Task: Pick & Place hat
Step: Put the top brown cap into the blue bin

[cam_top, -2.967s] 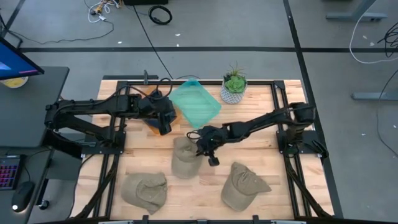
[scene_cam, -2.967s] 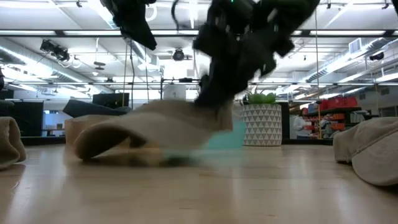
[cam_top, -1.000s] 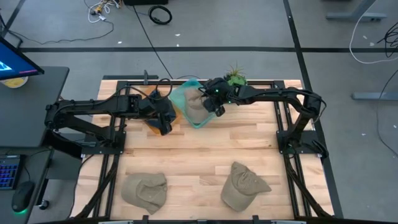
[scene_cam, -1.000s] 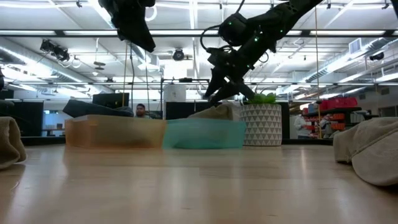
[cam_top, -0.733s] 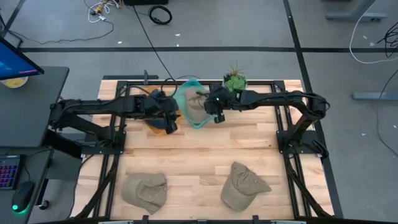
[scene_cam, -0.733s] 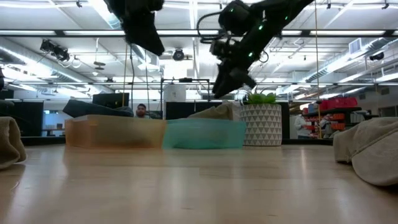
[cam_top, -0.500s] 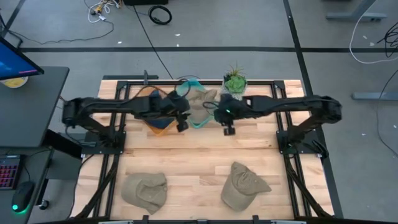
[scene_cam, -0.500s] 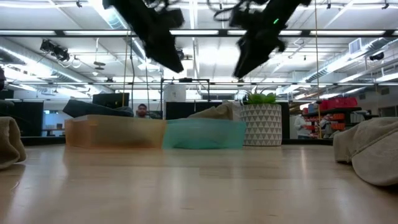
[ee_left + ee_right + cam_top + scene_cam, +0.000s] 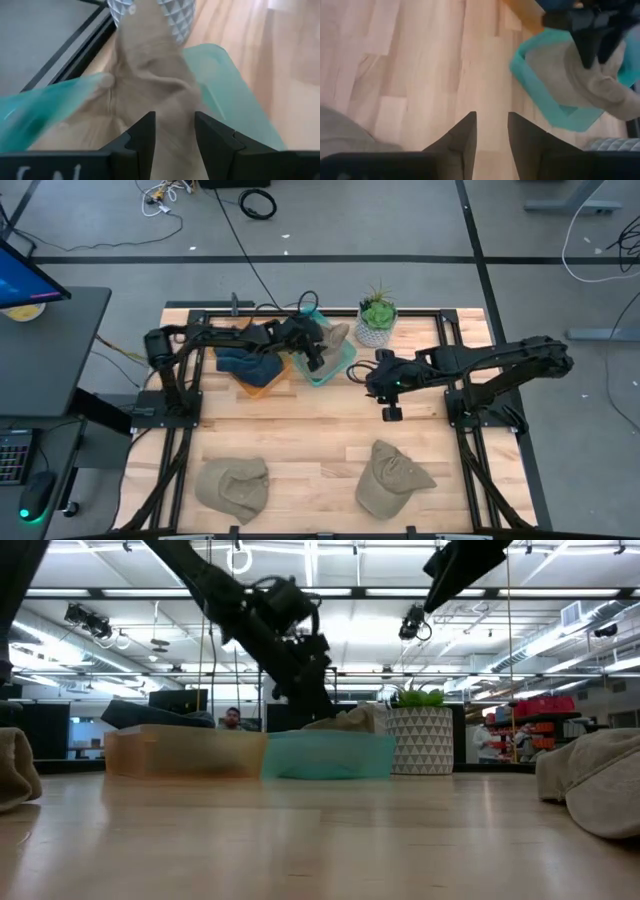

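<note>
Across the wooden table [image 9: 300, 430] (grey floor and cables beyond), two hats [image 9: 232, 484] lie near its front edge. A third hat [image 9: 330, 340] sits in the teal bin [image 9: 335, 365], left gripper [image 9: 314, 358] parted above it; right gripper [image 9: 388, 406] parted over bare wood.

A tan hat [image 9: 333, 340] lies crumpled (brim hanging over) in the teal bin [image 9: 341, 367].

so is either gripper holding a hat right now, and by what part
Neither. The right gripper is open and empty above bare table. The left gripper is open over the hat in the teal bin, not gripping it.
</note>
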